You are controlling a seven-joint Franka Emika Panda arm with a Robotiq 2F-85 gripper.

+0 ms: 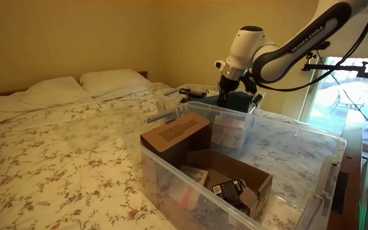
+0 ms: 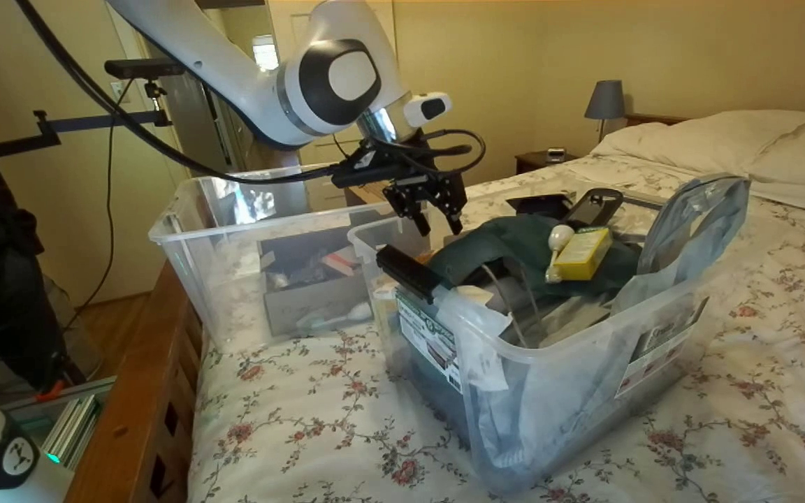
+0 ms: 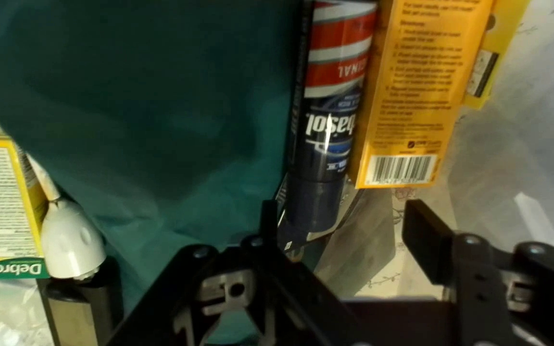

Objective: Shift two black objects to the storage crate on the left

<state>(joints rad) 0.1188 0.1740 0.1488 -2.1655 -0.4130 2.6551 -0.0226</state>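
Is seemingly only beginning, holding the hand [image 3: 340,218] spread and empty above the smaller clear bin [image 2: 570,391], leaving both a longer black object [image 2: 593,208] and a flatter black object [image 2: 541,204] behind the teal bundle [image 2: 500,236] for shifting to the clear storage crate [image 2: 270,223].

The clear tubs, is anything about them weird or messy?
Yes, a bit. The big storage crate and the smaller tub sit on a bed, an odd spot for tubs. Bluish plastic pokes messily above the smaller one's rim, and a black box in the crate seems to have its flap open.
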